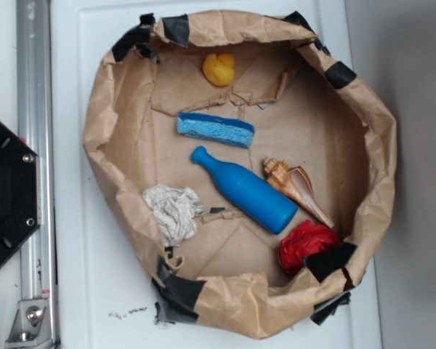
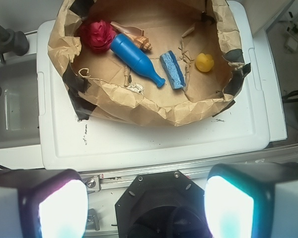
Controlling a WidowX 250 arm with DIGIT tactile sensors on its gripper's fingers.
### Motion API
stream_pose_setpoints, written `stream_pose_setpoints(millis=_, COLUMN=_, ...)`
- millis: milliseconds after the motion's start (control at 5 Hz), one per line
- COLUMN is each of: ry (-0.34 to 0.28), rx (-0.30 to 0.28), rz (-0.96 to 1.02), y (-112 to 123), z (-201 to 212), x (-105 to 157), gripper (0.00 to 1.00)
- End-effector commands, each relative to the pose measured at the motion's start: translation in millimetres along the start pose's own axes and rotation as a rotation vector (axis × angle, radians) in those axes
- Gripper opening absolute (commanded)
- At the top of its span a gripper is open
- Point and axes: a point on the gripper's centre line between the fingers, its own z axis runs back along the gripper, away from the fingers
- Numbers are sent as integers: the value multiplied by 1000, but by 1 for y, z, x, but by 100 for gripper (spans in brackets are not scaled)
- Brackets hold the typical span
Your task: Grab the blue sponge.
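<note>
The blue sponge (image 1: pixel 215 129) stands on its long narrow edge in the paper-lined basin, between the yellow duck and the blue bottle. In the wrist view the sponge (image 2: pixel 172 70) sits far ahead, right of the bottle's neck. My gripper (image 2: pixel 145 203) is open and empty. Its two fingers (image 2: pixel 54 208) stand wide apart at the bottom of the wrist view, above the black robot base, well short of the basin. The gripper does not show in the exterior view.
The basin of brown paper (image 1: pixel 232 298) has crumpled taped walls. Inside lie a glossy blue bottle (image 1: pixel 245 190), a seashell (image 1: pixel 294 187), a red crumpled cloth (image 1: pixel 306 244), a white cloth (image 1: pixel 174 211) and a yellow duck (image 1: pixel 219 69). The black base (image 1: pixel 7 193) and a metal rail (image 1: pixel 35 145) stand at the left.
</note>
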Motion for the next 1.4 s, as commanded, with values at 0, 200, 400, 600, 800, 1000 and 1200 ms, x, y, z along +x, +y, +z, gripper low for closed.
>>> stream_pose_setpoints(millis=0, ry=0, rx=0, rz=0, y=0, z=0, x=0, gripper=100)
stream_pose_setpoints(millis=200, ry=-63, rx=104, rz=78, y=30, z=-25, x=39, gripper=100)
stream_pose_setpoints(millis=400, ry=-29, rx=156, rz=-52, y=37, z=-67, x=87, gripper=100)
stream_pose_setpoints(millis=600, ry=-43, rx=242, rz=-107, y=42, z=-113, x=113, gripper=100)
stream_pose_setpoints(millis=800, ry=-46, rx=162, rz=-307, y=30, z=-165, x=120, gripper=100)
stream_pose_setpoints(millis=1000, ry=-44, rx=152, rz=-364, y=34, z=-193, x=104, gripper=100)
stream_pose_setpoints(millis=1200, ry=-1, rx=136, rz=-273, y=36, z=-224, x=111, gripper=100)
